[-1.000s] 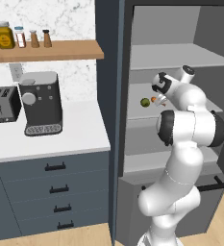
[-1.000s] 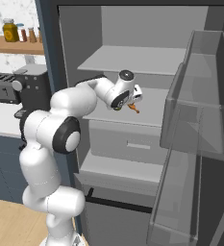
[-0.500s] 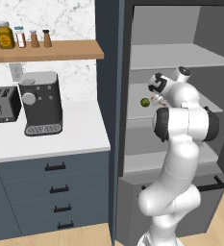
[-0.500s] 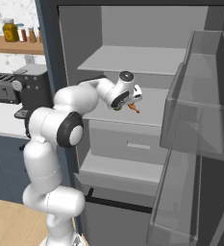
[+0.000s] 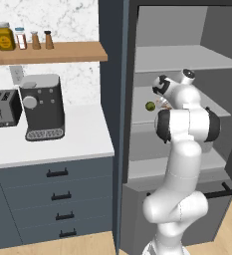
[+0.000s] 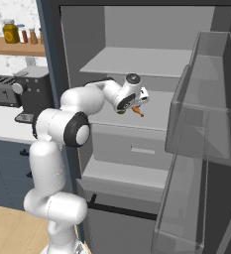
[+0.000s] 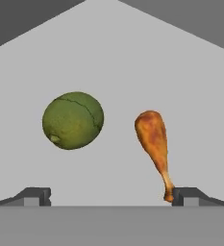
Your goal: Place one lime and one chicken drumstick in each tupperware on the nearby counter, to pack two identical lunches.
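Gripper (image 7: 111, 197) jaws spread wide, holding nothing. Lime (image 7: 73, 120) sits centre-left in the hand view, chicken drumstick (image 7: 154, 144) just right of centre.

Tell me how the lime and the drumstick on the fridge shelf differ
The lime is round and green with a dimpled skin; the drumstick is long, golden-brown and tapers to a thin bone end. In the hand view the lime looks wider, the drumstick longer and slimmer. The drumstick's bone end reaches almost to one fingertip; the lime sits clear of both. Both lie apart on the same grey shelf, ahead of the open gripper.
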